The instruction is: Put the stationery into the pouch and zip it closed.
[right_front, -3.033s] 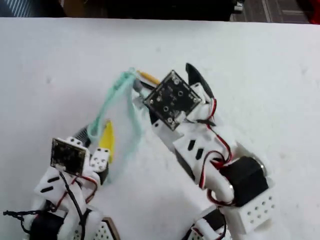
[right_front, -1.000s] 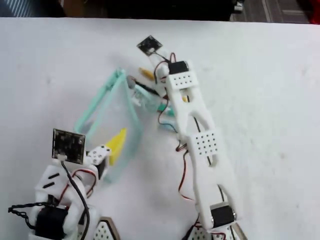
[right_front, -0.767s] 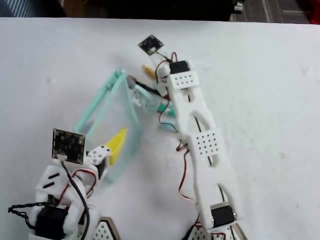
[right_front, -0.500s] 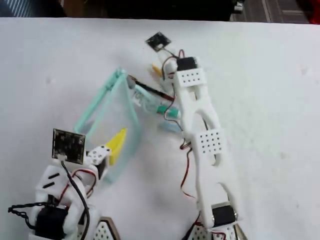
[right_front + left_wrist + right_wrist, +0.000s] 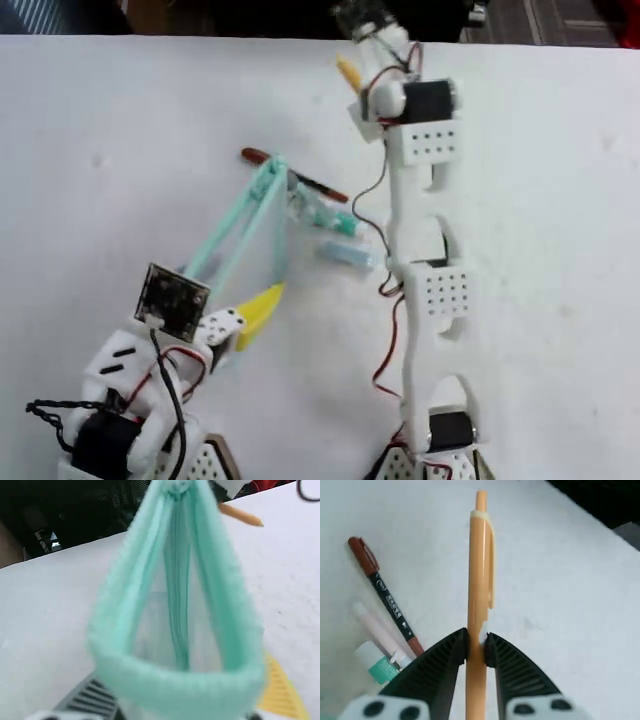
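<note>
Since half a second ago my right arm has stretched out towards the far edge of the tabletop (image 5: 540,150), carrying the orange pen (image 5: 479,570) away from the pouch (image 5: 245,225), while my left arm has shifted the pouch so that its far tip now crosses over the brown marker (image 5: 310,182). My right gripper (image 5: 476,641) is closed narrowly on the lower part of the pen's barrel, and the pen points straight out beyond the fingertips, close to the far edge of the tabletop. My left gripper (image 5: 255,310) holds the near end of the mint-green pouch, with its yellow finger (image 5: 282,690) against one side of the band. The pouch stands on its edge near the middle of the tabletop, its mouth gaping open and the zip running down the middle of the far side. Just beside the pouch, on the side towards my right arm, lie the brown marker, a white tube with a teal label (image 5: 325,215) and a clear blue item (image 5: 350,253), all resting on the tabletop, near one another and well apart from the pen
</note>
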